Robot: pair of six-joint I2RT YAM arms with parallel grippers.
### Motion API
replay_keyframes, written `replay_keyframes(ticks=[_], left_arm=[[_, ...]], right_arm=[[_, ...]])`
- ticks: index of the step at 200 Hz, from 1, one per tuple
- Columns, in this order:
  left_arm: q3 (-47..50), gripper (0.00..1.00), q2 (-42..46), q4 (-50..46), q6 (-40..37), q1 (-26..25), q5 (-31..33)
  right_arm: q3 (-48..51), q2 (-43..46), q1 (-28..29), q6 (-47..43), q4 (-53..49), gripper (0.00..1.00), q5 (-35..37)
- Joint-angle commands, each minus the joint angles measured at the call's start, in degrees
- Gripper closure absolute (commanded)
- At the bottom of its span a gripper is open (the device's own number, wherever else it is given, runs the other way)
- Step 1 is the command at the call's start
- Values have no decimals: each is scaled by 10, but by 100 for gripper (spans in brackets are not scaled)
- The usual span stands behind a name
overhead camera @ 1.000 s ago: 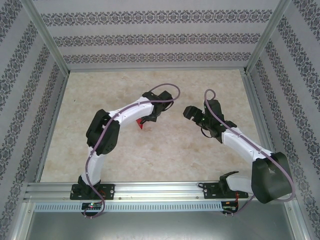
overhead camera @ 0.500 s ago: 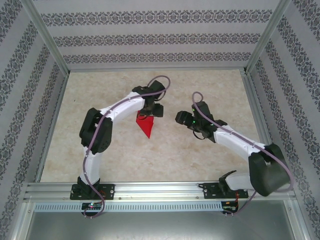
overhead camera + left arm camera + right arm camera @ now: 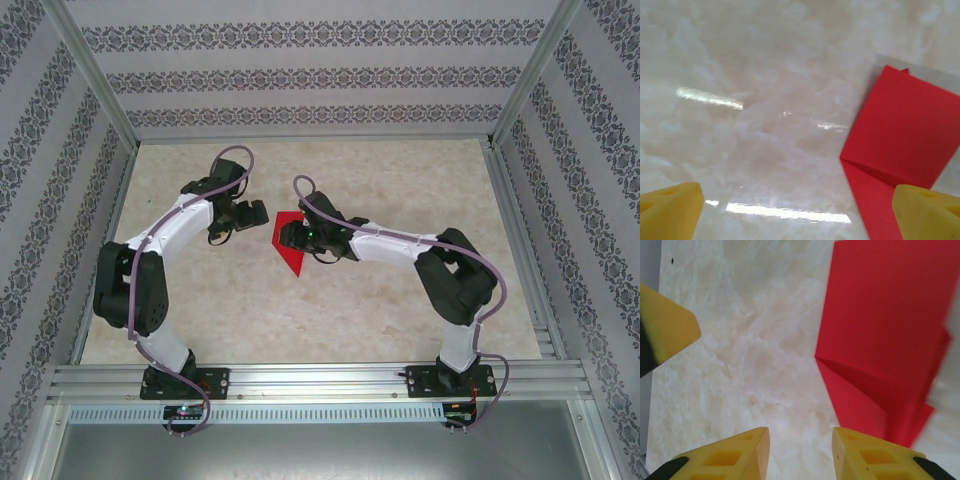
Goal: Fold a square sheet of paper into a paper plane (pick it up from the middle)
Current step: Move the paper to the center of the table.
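the pale marbled table (image 3: 330, 300) carries both arms, bent inward toward its middle. there lies the paper plane (image 3: 291, 258) (image 3: 900, 130) (image 3: 880, 330), red, tip pointing toward the bases (a diagonal crease shows up close). the left gripper (image 3: 252, 213) (image 3: 799, 212) stands just left of it, jaws wide, nothing between them. the right gripper (image 3: 290, 238) (image 3: 800, 455) hangs over its right edge, jaws partly parted, empty.

A: Qty check, pls. Red paper items?
B: Just 1 paper plane (image 3: 288, 258).
A: Grippers?
B: 2 total: 1 left gripper (image 3: 256, 213), 1 right gripper (image 3: 286, 237).
A: Tables?
B: 1 table (image 3: 400, 170).
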State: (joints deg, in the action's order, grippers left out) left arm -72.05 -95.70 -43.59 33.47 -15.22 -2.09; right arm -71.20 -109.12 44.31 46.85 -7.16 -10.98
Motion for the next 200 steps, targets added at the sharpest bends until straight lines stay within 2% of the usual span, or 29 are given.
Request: replay_keyframes(ticks=[1,45,66,101,130,152,177,200], left_arm=[[19,0,33,44,-1,11,6],[31,0,34,54,-4,19,-19],[35,0,34,61,-3,19,-32],[39,0,32,68,-1,19,-51],[50,0,38,79,5,19,-76],[72,0,45,102,16,19,-102],[101,0,55,133,36,19,-134],[127,0,64,158,51,17,-166]], right_arm=[[-39,-44,-2,6,-20,63,-23],[-68,-94,-16,-19,-72,63,-28],[-69,-104,-26,-59,-105,63,-43],[-61,-102,-44,-220,-212,62,-91],[-3,-65,-68,-373,-286,62,-121],[21,-21,-86,-427,-302,65,-125],[33,47,-91,-388,-258,65,-115],[74,112,-88,-264,-172,60,-85]])
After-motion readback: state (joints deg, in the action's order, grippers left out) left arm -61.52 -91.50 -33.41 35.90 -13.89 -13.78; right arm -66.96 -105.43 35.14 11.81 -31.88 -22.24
